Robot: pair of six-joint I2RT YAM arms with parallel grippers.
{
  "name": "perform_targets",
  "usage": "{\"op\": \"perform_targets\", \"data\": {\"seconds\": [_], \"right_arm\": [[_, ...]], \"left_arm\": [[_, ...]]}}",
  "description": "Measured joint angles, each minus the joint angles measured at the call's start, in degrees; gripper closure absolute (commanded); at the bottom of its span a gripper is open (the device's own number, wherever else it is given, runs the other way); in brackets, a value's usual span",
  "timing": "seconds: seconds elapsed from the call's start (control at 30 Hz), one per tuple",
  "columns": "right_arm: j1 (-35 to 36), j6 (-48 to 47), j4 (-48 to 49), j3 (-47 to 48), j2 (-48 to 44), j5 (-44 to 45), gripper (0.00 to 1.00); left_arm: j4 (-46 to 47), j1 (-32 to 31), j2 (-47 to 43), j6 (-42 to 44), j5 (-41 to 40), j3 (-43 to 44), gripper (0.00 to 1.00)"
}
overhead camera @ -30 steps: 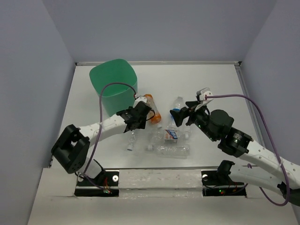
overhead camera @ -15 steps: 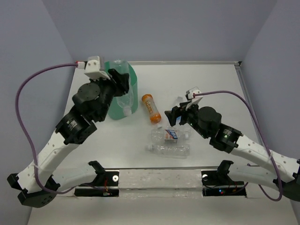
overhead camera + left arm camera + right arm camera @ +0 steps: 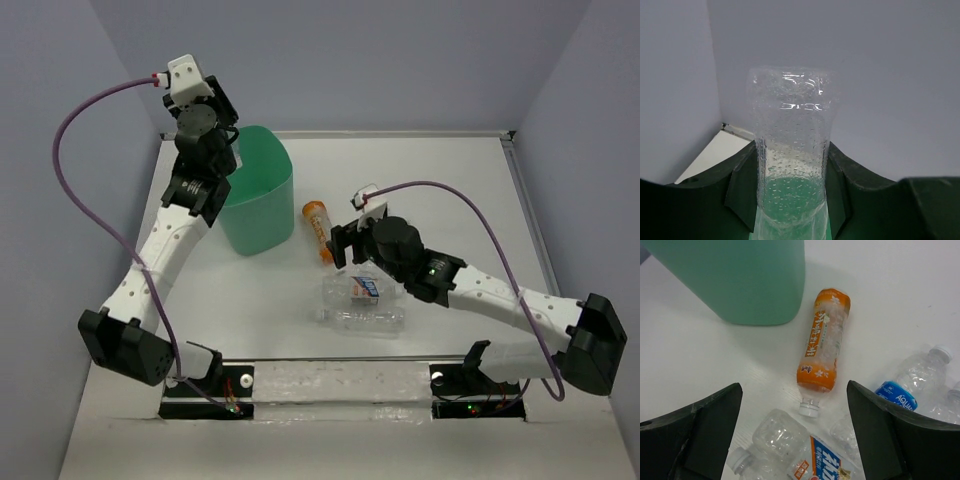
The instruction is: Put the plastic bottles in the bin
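Mint-green bin (image 3: 258,205) alone, one orange bottle (image 3: 320,229), one clear bottle (image 3: 790,110) in left gripper (image 3: 792,172)

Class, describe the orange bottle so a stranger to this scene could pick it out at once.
Start at the big green bin at the table's far left. Just to its right a small bottle lies on its side, white cap towards the arms. It is the only orange one; the bottles beside it are clear.
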Motion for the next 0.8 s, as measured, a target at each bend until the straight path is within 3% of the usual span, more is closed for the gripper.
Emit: {"op": "perform_targets", "data": {"seconds": [0.1, 0.27, 0.5, 0.8], "right_arm": [[-0.50, -0.02, 0.24, 1.33, 4.07, -0.98, 0.06], [-2.97, -0.02, 0.28, 4.24, 8.85, -3.32, 0.02], [-11.17, 0.07, 1.07, 9.81, 16.24, -9.84, 0.03], [-14.58, 0.02, -0.07, 22.03, 32.06, -17.88, 0.04]], "left_arm": [[3.98, 0.81, 2.25, 1.99, 0.17, -4.37, 0.52], [13.03, 0.85, 2.40, 4.81, 0.11, -14.23, 0.38], [18.91, 0.83, 0.87, 6.16, -0.33, -23.34, 0.01], [19.26, 0.79, -5.81, 3.50, 1.40, -24.76, 0.01]]}}
